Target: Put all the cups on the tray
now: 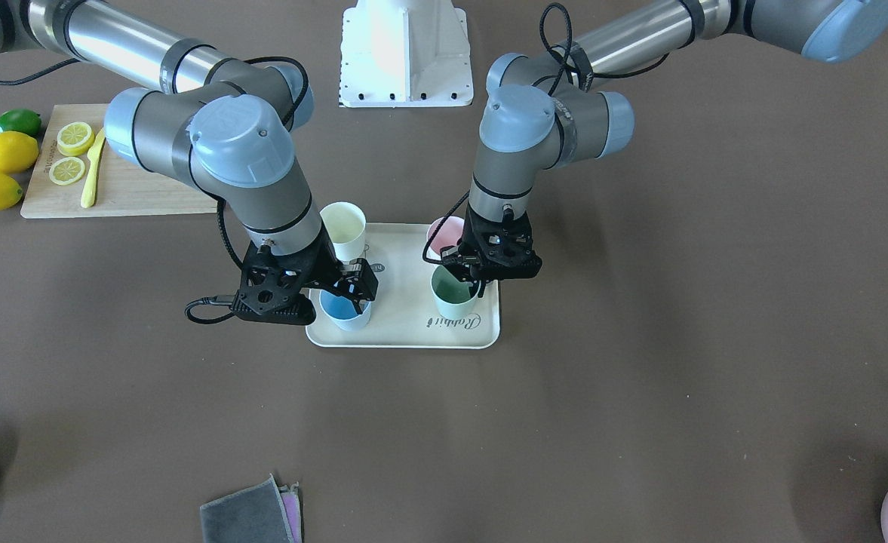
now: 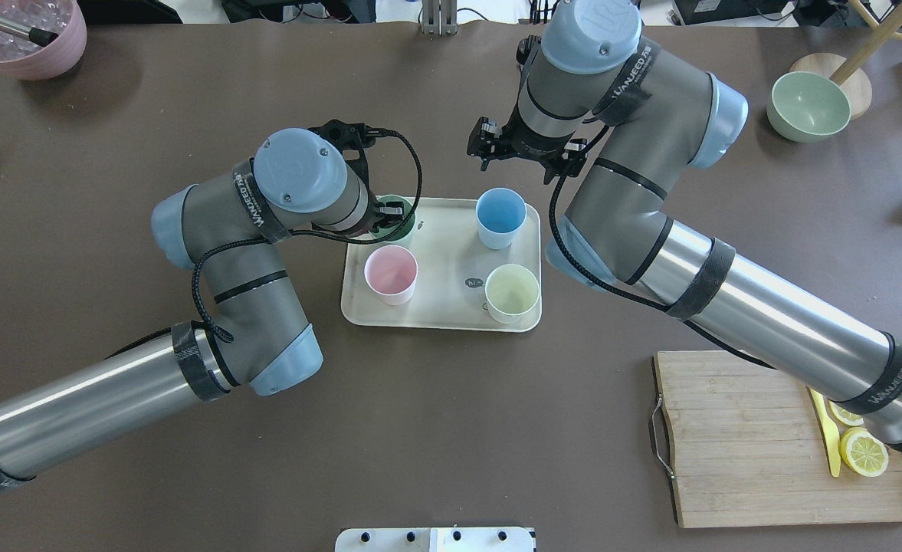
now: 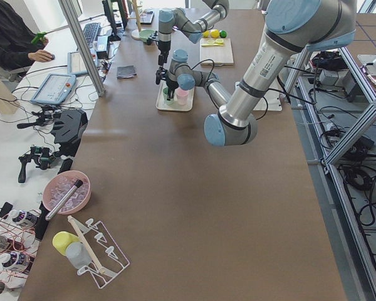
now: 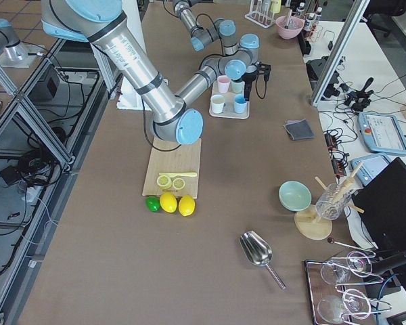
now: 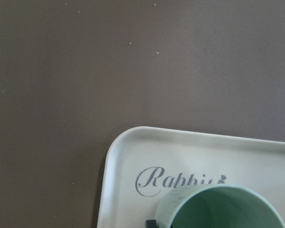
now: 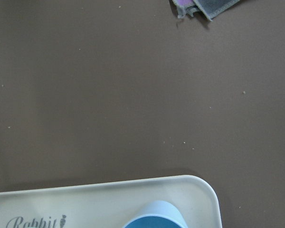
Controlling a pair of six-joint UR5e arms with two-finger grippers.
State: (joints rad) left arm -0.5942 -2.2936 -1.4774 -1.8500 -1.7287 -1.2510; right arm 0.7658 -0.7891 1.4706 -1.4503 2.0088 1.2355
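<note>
All four look to be aboard: the pale yellow tumbler (image 2: 512,293), the pink tumbler (image 2: 391,274), the light blue tumbler (image 2: 501,217) and the mint green tumbler (image 1: 453,300) each stand upright on the cream rectangular tray (image 2: 443,253) with its "Rabbit" script, at the centre of the overhead view. So the danger now, as we judge it, is the exit.

The left gripper (image 1: 477,285) sits low on the green one, one finger inside the rim and one outside. We cannot tell whether it is pinching the wall or merely straddling it. If it lifts away while clamped, that cup comes up, tips, or hops the raised rim onto the brown table (image 1: 640,415), because it stands right in the tray's corner. The pink one is just beside it and easily knocked.

The right gripper (image 1: 359,286) hangs above the blue cup, fingers spread, nothing between them. A sideways swing made too low could clip that rim, and the yellow cup stands near its wrist.
</note>
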